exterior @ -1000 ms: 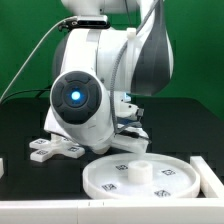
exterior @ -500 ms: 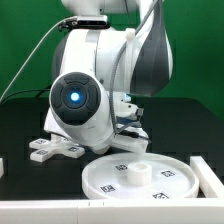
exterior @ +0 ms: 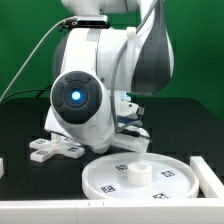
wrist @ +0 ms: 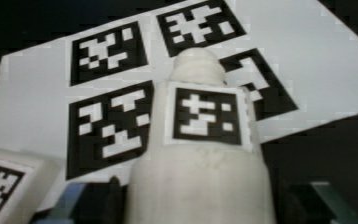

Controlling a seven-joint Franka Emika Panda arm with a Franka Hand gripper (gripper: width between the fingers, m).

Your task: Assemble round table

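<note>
The large rimmed round disc (exterior: 138,178) lies flat at the front of the table, with a raised hub in its middle. The cross-shaped foot (exterior: 55,150) lies to the exterior view's left, partly behind the arm. The short cylinder leg (wrist: 202,150) shows only in the wrist view, with a square tag facing the camera. My gripper (wrist: 202,205) straddles the leg. Its fingers (wrist: 78,198) stand on either side closed on the leg. In the exterior view the arm hides the gripper and the leg.
The marker board (wrist: 51,100) lies just beyond the leg in the wrist view. A white bracket (exterior: 207,172) stands at the exterior view's right by the disc, and a small white piece (exterior: 3,166) at the left edge. The arm's bulky body (exterior: 85,100) fills the centre.
</note>
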